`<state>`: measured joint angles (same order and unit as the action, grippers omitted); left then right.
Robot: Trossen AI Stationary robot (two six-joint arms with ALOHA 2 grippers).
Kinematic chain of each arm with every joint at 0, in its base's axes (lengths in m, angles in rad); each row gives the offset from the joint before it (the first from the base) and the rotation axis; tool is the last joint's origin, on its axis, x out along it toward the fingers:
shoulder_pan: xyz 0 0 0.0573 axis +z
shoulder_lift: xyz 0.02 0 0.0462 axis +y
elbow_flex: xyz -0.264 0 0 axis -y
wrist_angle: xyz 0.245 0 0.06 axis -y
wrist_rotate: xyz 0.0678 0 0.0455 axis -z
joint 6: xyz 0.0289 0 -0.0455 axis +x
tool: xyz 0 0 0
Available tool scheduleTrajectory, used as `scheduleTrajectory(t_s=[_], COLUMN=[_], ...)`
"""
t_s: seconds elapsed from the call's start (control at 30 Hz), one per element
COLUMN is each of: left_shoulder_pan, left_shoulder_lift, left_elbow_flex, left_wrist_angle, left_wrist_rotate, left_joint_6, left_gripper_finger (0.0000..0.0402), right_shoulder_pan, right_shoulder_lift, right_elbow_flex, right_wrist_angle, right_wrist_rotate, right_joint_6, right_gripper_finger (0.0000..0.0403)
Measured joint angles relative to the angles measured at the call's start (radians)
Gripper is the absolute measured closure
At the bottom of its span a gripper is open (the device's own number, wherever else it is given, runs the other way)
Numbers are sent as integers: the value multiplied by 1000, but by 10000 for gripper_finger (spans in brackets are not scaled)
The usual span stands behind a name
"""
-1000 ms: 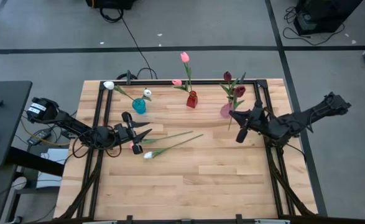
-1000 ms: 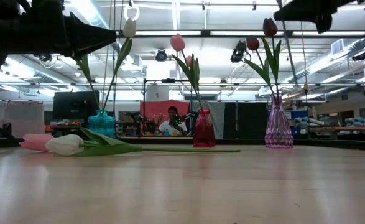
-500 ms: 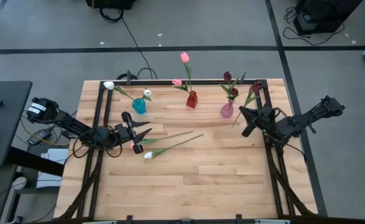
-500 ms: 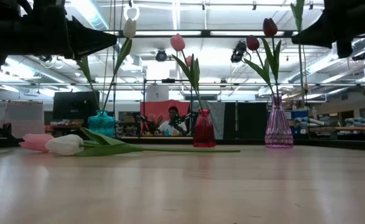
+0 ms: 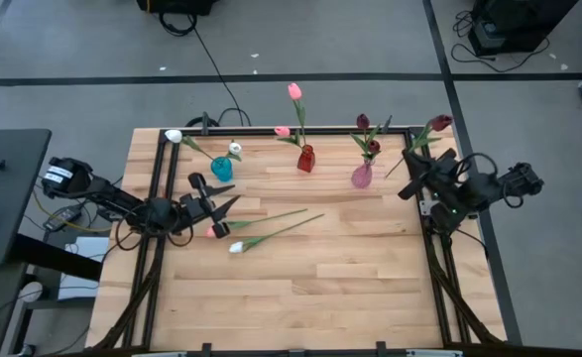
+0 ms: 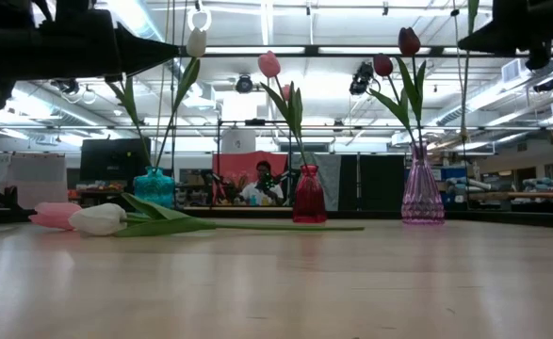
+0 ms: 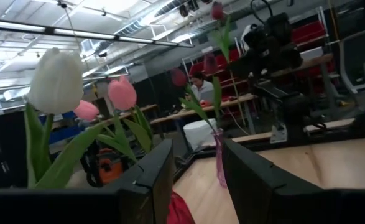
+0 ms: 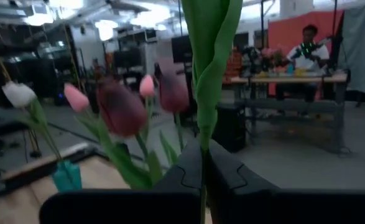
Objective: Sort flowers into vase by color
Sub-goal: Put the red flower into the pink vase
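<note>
Teal glass vase (image 5: 221, 170) holds two white tulips (image 5: 174, 135); it stands just beside the left claw (image 5: 223, 203), toward the worktop's back edge. Red vase (image 5: 305, 159), farther along the worktop (image 5: 310, 288) toward the right arm, holds two pink tulips (image 5: 294, 91), one tall and one short. Pink-tinted clear vase (image 5: 361, 176), nearest the right claw (image 5: 416, 177), holds two dark maroon tulips (image 5: 363, 122).

Right claw, raised at the worktop's far right edge, is closed on the green stem of a third maroon tulip (image 5: 440, 123), whose head points away from the vases, past the frame rail. In the right wrist view the stem (image 8: 205, 93) rises straight from between the closed fingers (image 8: 232, 177).

Left claw hovers with its fingers (image 7: 148, 180) parted and nothing between them. Just past its tips lie a loose pink tulip (image 5: 214, 230) and a loose white tulip (image 5: 237, 247), stems running toward the right arm; whether the two heads touch is unclear.
</note>
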<state>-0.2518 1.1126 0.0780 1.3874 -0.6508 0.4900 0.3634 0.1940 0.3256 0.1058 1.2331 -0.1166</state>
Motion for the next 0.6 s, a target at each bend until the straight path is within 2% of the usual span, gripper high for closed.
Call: scheduleTrajectory(t_s=[0.23,0.43,0.6], left_shoulder_pan=[40,77,81], left_shoulder_lift=[0,0,0], left_elbow_flex=[4,4,4], left_wrist_angle=[13,20,25], left_wrist_rotate=[19,80,88], left_joint_6=[2,0,-2], left_gripper_finger=[259,259,259], right_shoulder_pan=[-90,-199,-287], right_shoulder_lift=[19,63,118], right_elbow_flex=[0,0,0], right_wrist_angle=[181,207,206], right_wrist_rotate=[-105,-230,-297], right_joint_6=[-177,-170,-129], right_gripper_finger=[392,392,392])
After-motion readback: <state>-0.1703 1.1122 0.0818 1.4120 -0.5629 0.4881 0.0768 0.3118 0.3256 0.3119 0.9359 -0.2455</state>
